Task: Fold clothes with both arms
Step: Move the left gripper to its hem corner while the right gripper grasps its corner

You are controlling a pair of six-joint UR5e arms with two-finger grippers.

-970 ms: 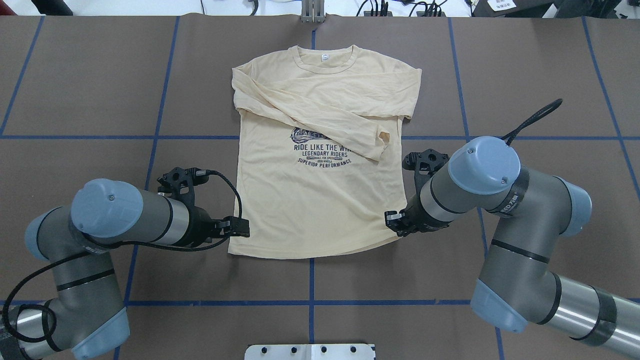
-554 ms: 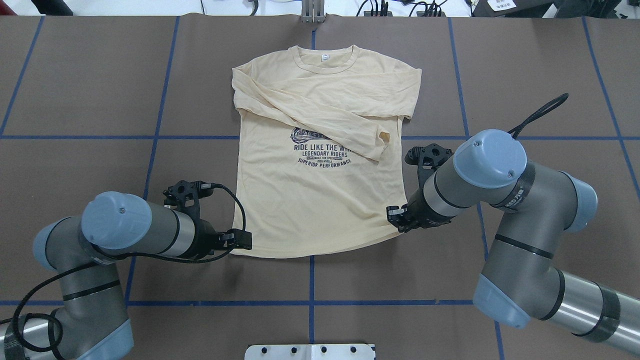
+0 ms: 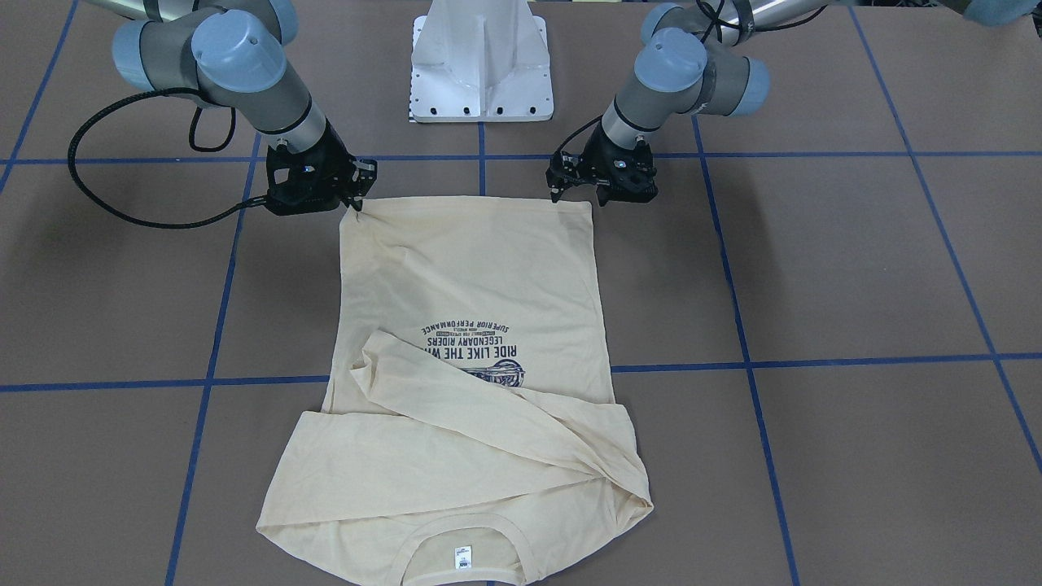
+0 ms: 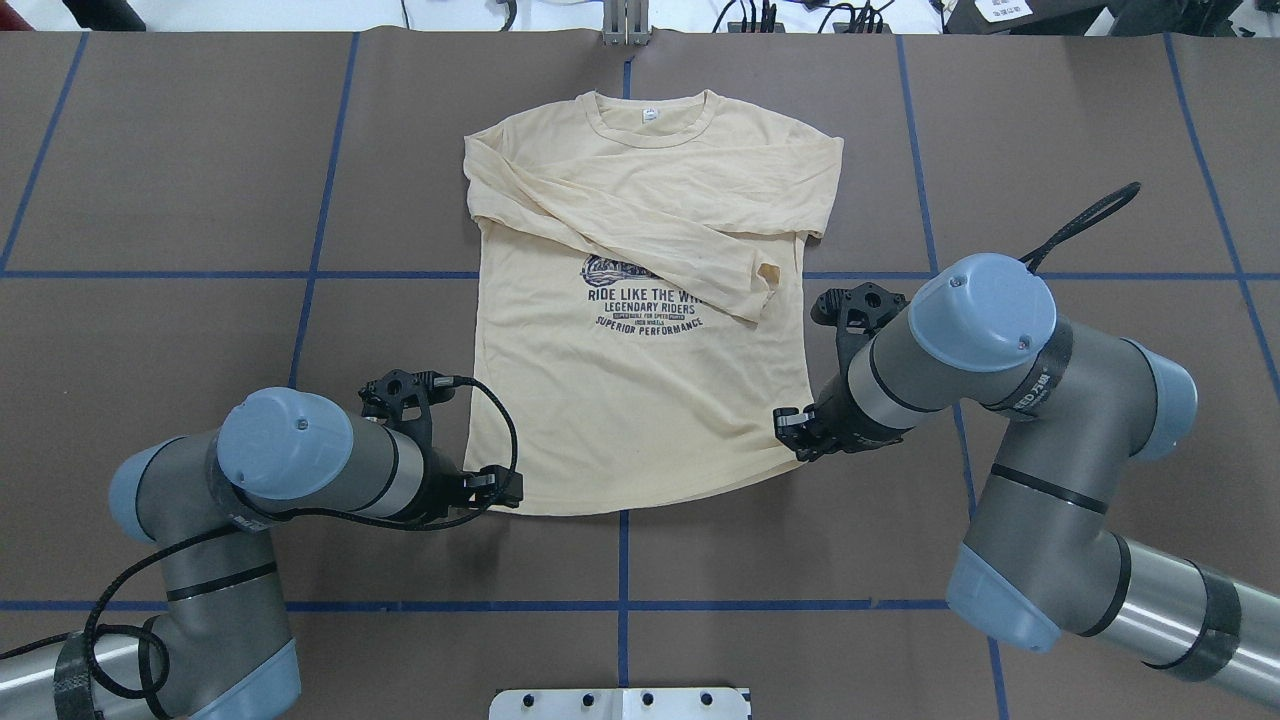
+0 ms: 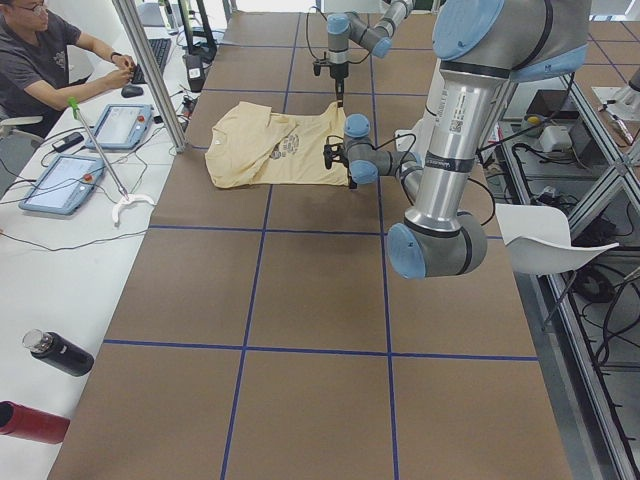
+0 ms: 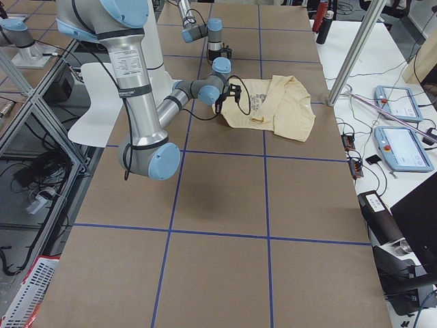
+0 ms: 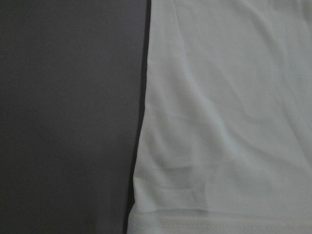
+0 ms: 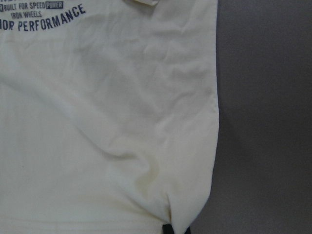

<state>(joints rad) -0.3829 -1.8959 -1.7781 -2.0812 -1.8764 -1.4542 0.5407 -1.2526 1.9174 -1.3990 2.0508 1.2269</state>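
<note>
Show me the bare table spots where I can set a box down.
Free: the table on either side of the T-shirt, up by its sleeves; the strip between hem and pedestal base. Crowded: both hem corners, at the left claw and right claw.

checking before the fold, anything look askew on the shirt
One sleeve lies diagonally across the T-shirt, its cuff hiding the end of the print. The hem corner puckers at the right claw.
</note>
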